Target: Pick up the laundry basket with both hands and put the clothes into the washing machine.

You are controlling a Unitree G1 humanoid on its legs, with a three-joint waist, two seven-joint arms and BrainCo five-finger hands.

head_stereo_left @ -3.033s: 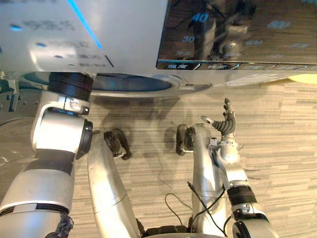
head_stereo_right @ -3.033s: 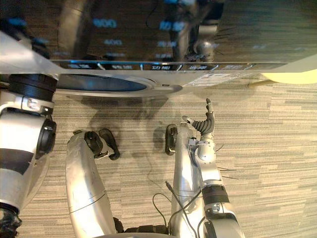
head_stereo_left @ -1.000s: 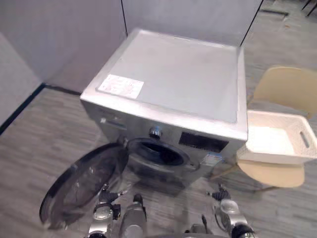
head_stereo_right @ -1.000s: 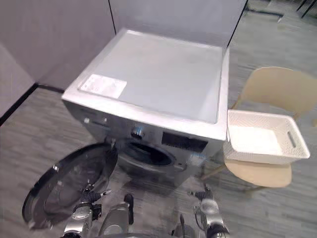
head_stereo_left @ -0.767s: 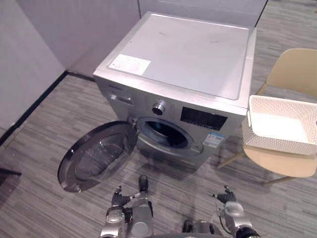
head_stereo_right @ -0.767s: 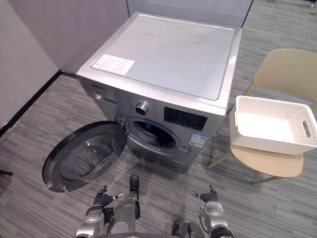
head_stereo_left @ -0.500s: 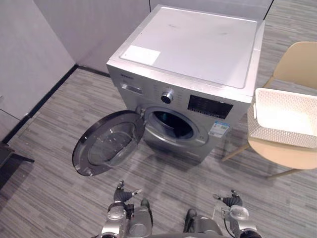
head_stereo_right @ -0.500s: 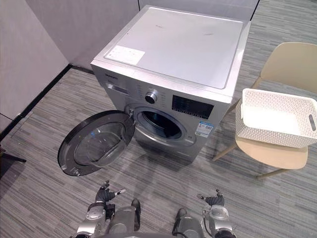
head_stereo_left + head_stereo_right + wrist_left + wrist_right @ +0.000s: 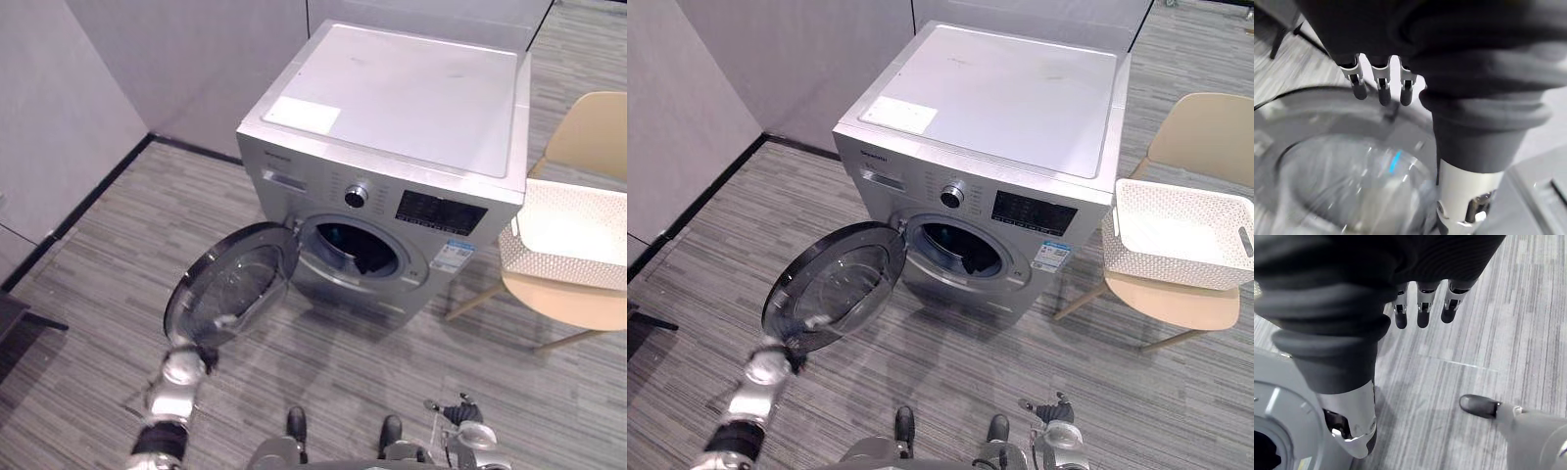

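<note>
The laundry basket (image 9: pixel 1176 264) sits on the tan chair (image 9: pixel 1200 137), just beside the right side of the washing machine (image 9: pixel 1019 117). From you it lies ahead and to the right. Its long side runs across your view, and a handle hole shows in the short end on the far right.

Your right hand (image 9: pixel 1055 416) is the nearer one. It hangs low over the floor with its fingers (image 9: pixel 1422 313) straight and spread, holding nothing. The basket is well apart from it, ahead and a bit to the right.

Your left hand (image 9: pixel 767 369) is far over on the other side, by the lower edge of the open door (image 9: pixel 833 289). Its fingers (image 9: pixel 1382 90) are straight too and point at the glass. I cannot tell if they touch it. To reach the basket, this hand would have to cross the whole front of the machine.

The basket looks white inside, and that is just its bottom. Dark cloth shows in the round opening (image 9: pixel 960 250). So the clothes are in the machine already.
</note>
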